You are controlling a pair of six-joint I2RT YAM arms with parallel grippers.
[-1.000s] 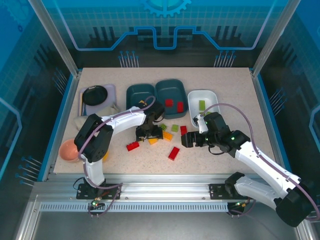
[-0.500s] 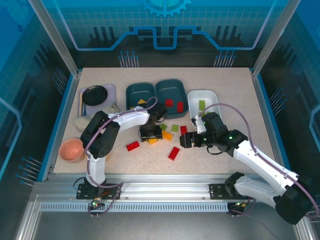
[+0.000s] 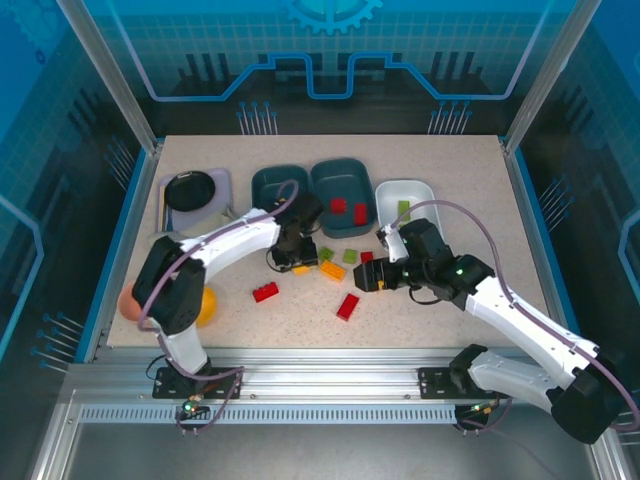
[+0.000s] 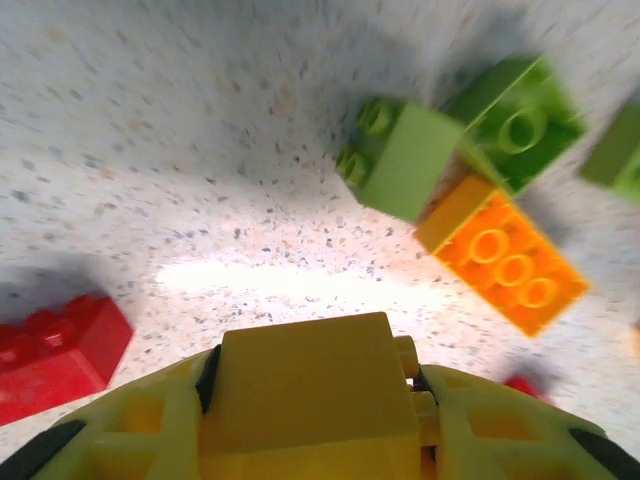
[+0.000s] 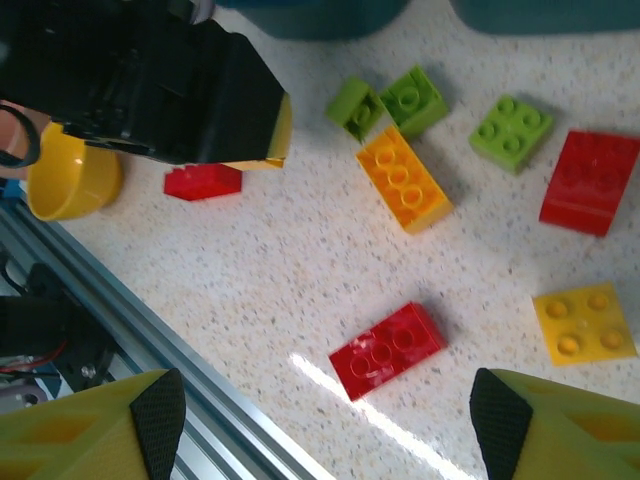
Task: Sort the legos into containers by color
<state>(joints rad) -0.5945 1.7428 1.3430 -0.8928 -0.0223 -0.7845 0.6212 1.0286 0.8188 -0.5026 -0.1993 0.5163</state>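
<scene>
Left gripper (image 3: 290,256): clamping yellow brick (image 4: 305,385) between both fingers, above table (image 3: 450,170). Right gripper (image 3: 372,281): hanging wide open, empty, near red brick (image 5: 387,350). Remaining legos (image 5: 403,178) lying loose before 3 bins (image 3: 335,180). Judging bricks light, rigid, slick; pinching with one finger against studs.

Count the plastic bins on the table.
3. The left dark teal bin and right dark teal bin sit together at the back; the white bin lies right of them. None looks hidden.

- From above and behind, we overlook the whole speckled beige table (image 3: 420,155)
- Left wrist: we skim it close up
- Right wrist: higher, sharing the long orange plastic brick (image 5: 404,179)
</scene>
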